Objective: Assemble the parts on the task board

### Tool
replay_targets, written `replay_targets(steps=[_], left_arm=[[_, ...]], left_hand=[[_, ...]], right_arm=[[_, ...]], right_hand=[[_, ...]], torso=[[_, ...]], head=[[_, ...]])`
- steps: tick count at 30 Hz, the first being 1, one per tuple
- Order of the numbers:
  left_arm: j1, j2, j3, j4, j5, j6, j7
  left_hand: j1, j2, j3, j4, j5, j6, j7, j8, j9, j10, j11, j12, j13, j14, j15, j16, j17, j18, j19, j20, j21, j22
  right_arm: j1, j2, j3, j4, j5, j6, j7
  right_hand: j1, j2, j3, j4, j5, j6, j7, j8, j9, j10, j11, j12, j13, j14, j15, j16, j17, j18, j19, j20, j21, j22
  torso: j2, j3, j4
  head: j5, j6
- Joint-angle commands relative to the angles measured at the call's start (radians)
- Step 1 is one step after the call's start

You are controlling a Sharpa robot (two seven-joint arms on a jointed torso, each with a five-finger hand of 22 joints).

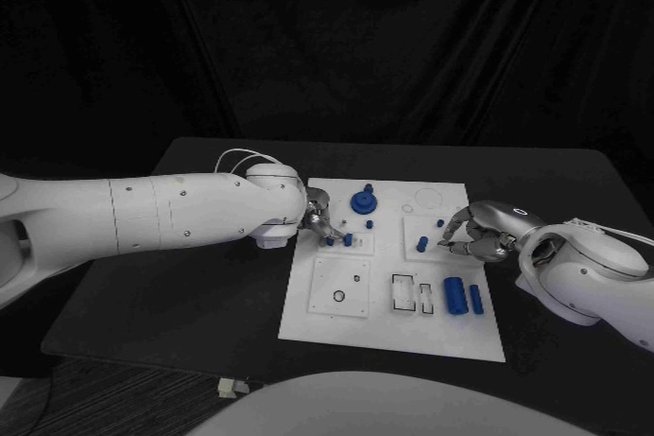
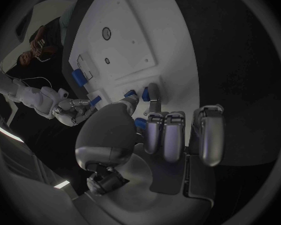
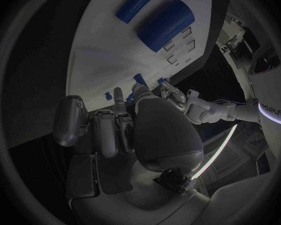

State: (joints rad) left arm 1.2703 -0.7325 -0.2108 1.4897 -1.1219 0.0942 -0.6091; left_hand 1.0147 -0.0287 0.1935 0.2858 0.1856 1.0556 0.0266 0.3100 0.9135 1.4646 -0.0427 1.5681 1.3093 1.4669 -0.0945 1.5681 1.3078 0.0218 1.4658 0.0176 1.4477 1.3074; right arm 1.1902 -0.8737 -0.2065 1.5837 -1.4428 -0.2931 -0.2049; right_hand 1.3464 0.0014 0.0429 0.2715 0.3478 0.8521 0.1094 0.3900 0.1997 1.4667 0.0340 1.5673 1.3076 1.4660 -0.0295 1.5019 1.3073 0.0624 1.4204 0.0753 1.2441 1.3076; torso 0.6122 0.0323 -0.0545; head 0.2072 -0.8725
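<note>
The task board (image 1: 307, 327), a white plate, is lying near the middle of the black surface (image 1: 163, 304).

The left hand (image 1: 317, 220) is being held over the board's left edge, level with the upper left inset. Its fingers (image 2: 162, 135) are seen in the left wrist view lying close together and curled down, with a small blue peg (image 1: 349, 238) just beyond the fingertips. Whether that peg is being pinched or merely touched cannot be told.

The right hand (image 1: 471, 239) is being held over the board's right edge, its fingers reaching in toward the upper right inset. A small blue piece (image 1: 446, 245) is seen at its fingertips, and a second small blue peg (image 1: 422, 244) is standing in the inset just beside it. In the right wrist view the fingers (image 3: 109, 132) are seen bunched together; a firm grip on the piece cannot be confirmed.

A blue knob-shaped part (image 1: 364, 201) is standing upright near the board's far edge, between the two hands. A thick blue cylinder (image 1: 456, 295) and a thinner blue cylinder (image 1: 475, 298) are lying side by side at the board's near right, beside rectangular slots (image 1: 404, 292). A square inset with a small ring (image 1: 338, 297) is being shown at the near left.
</note>
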Motion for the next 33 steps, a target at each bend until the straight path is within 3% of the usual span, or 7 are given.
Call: replay_targets(steps=[1,6,12,17,28,29,33], left_arm=[[-0.004,0.002,-0.002,-0.001,0.011,0.026,0.006],[-0.004,0.001,-0.002,-0.002,0.011,0.031,0.002],[-0.004,-0.007,-0.002,0.008,0.011,0.006,0.008],[-0.002,-0.023,-0.001,0.027,0.011,-0.036,0.033],[0.031,-0.053,-0.001,0.056,0.011,-0.097,0.082],[0.035,-0.054,-0.001,0.058,0.011,-0.094,0.081],[0.060,-0.064,-0.001,0.066,0.011,-0.073,0.077]], left_hand=[[0.015,0.008,-0.011,0.000,0.009,-0.009,-0.005,0.016,0.019,0.106,-0.007,0.003,0.261,0.104,-0.002,0.003,0.263,0.008,0.048,0.000,-0.006,0.225],[0.027,0.014,-0.028,0.001,0.016,-0.015,-0.009,0.047,0.058,0.106,-0.010,0.003,0.261,0.104,-0.005,0.003,0.263,0.008,0.049,-0.002,-0.006,0.225],[0.013,0.034,-0.089,0.003,0.009,-0.063,-0.018,0.146,0.197,0.106,-0.017,0.003,0.261,0.104,-0.011,0.003,0.263,0.007,0.050,-0.007,-0.003,0.226],[-0.001,0.050,-0.149,0.006,0.061,-0.118,-0.022,0.236,0.322,0.106,-0.020,0.003,0.261,0.104,-0.013,0.003,0.263,0.006,0.051,-0.010,0.000,0.226],[-0.001,0.048,-0.183,0.006,0.069,-0.129,-0.023,0.274,0.368,0.106,-0.021,0.003,0.261,0.104,-0.014,0.003,0.263,0.005,0.053,-0.011,0.005,0.228],[0.004,0.050,-0.188,0.005,0.077,-0.123,-0.025,0.287,0.377,0.106,-0.022,0.003,0.261,0.104,-0.015,0.003,0.263,0.005,0.054,-0.012,0.004,0.228],[0.103,0.046,-0.183,-0.011,0.198,-0.124,-0.032,0.308,0.403,0.106,-0.028,0.003,0.261,0.104,-0.020,0.003,0.263,0.006,0.052,-0.017,0.002,0.227]], right_arm=[[-0.002,0.001,0.001,0.000,-0.002,0.001,-0.014],[-0.002,0.002,0.001,-0.001,-0.002,0.003,-0.014],[-0.002,0.002,0.001,-0.002,-0.002,0.006,-0.013],[-0.003,0.002,0.001,-0.004,-0.002,0.008,-0.014],[-0.003,0.006,0.001,-0.009,-0.002,0.016,-0.016],[-0.003,0.006,0.001,-0.009,-0.002,0.016,-0.016],[-0.003,0.007,0.001,-0.011,-0.002,0.020,-0.017]], right_hand=[[0.009,-0.001,0.003,-0.002,0.004,0.002,0.001,-0.007,-0.001,0.098,-0.002,-0.002,0.256,0.070,-0.005,-0.004,0.155,0.016,-0.008,-0.001,-0.004,0.154],[0.009,-0.001,0.003,-0.002,0.004,0.002,0.001,-0.007,-0.001,0.098,-0.002,-0.002,0.256,0.070,-0.005,-0.004,0.155,0.016,-0.008,-0.001,-0.004,0.154],[0.009,-0.001,0.003,-0.002,0.004,0.002,0.001,-0.007,-0.001,0.098,-0.002,-0.002,0.256,0.070,-0.005,-0.004,0.155,0.016,-0.008,-0.001,-0.004,0.154],[0.010,-0.001,0.003,-0.002,0.006,0.002,0.001,-0.007,-0.001,0.096,-0.002,-0.003,0.254,0.070,-0.005,-0.005,0.154,0.016,-0.008,-0.001,-0.005,0.154],[0.010,-0.001,0.003,-0.002,0.006,0.002,0.001,-0.007,-0.001,0.096,-0.002,-0.003,0.254,0.070,-0.005,-0.005,0.154,0.016,-0.008,-0.001,-0.005,0.154],[0.010,-0.001,0.003,-0.002,0.006,0.002,0.001,-0.007,-0.001,0.096,-0.002,-0.003,0.254,0.070,-0.005,-0.005,0.154,0.016,-0.008,-0.001,-0.005,0.154],[0.011,0.000,0.004,-0.002,0.008,0.002,0.001,-0.007,-0.001,0.096,-0.002,-0.003,0.254,0.070,-0.005,-0.005,0.154,0.016,-0.009,-0.001,-0.006,0.153]], torso=[[-0.001,-0.0007,-0.0009],[-0.001,-0.0004,-0.0004],[0.000,-0.0003,0.0003],[0.000,-0.0004,0.0003],[0.000,-0.0006,0.0005],[0.000,-0.0004,0.0003],[0.000,-0.0004,0.0000]], head=[[0.001,0.000],[0.000,0.000],[-0.003,0.000],[-0.005,0.000],[-0.005,0.000],[-0.005,0.000],[-0.004,0.000]])
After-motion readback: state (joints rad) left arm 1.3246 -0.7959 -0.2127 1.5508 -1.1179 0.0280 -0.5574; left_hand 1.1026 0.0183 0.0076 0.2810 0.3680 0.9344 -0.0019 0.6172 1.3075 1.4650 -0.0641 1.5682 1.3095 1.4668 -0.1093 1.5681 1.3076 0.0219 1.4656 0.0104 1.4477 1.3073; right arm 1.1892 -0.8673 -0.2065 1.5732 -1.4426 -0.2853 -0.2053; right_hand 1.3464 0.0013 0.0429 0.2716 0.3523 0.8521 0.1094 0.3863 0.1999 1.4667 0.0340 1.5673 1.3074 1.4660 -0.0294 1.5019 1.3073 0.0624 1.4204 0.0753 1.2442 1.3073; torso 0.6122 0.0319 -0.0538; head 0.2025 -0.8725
